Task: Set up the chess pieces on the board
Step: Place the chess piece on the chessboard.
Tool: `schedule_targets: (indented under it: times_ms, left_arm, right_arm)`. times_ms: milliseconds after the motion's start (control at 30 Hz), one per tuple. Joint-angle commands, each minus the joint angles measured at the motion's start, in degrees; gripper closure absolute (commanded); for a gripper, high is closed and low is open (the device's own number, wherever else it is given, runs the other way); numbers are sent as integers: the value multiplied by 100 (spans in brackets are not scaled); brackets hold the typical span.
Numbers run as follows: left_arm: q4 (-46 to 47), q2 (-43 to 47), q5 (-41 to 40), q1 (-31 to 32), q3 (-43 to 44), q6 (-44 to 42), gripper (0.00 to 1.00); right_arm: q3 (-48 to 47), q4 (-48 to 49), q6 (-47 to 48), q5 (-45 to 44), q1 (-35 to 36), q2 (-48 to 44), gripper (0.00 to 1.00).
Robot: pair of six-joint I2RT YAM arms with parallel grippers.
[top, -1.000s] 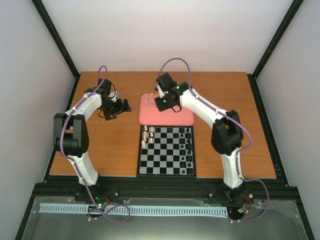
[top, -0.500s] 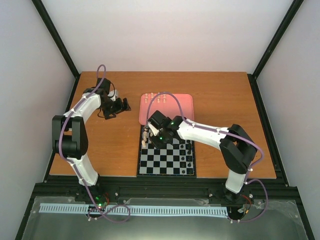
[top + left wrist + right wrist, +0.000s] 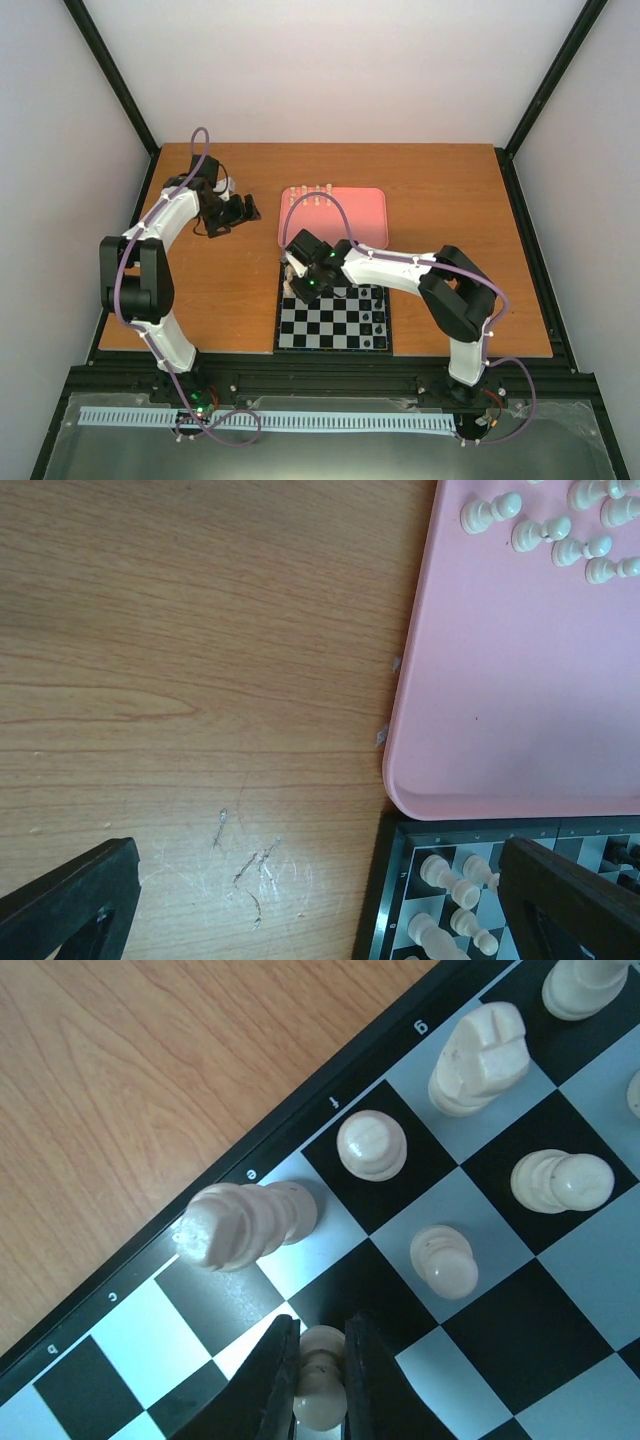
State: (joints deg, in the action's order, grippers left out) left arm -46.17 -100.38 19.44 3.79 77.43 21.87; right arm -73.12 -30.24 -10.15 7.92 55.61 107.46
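Board [image 3: 335,322]: black-and-white chequered with a dark border, flat on the wooden table [image 3: 450,200], its far edge just beside the pink tray [image 3: 365,215]. Border lettering read in the right wrist view: g, f, e; the two letters beyond them are doubtful. Chess pieces [image 3: 478,1058], pale: seven counted on or over the board's left-hand squares in the right wrist view, plus a sliver at the frame edge. One is a tall piece [image 3: 245,1225] by e, seen slanting; upright or fallen cannot be told. At least seven more on the tray's far corner in the left wrist view, some cut by the frame. Black pieces [image 3: 379,318]: two files along the board's right side, too small to count. Right gripper [image 3: 320,1355]: jaws nearly closed, clamped on a pale pawn [image 3: 322,1400] over the board. Left gripper [image 3: 320,905]: fingers wide apart, nothing between them, above bare table beside the tray.
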Motion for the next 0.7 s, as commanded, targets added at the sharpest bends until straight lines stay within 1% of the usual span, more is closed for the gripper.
schedule_targets:
  times_ms: [0,200,667]
  left_arm:
    - [47,249,-63,-39,-8,-62,0]
    - [55,239,-30,-37,14,-60,0]
    - [61,253,-10,-37,4,-59,0]
  right_arm:
    - [-168,93,-38,-253,37,74,95]
    - [-255,30,-82,-399,30,161,94]
    - [-480,-232,-79,-348,20,394,94]
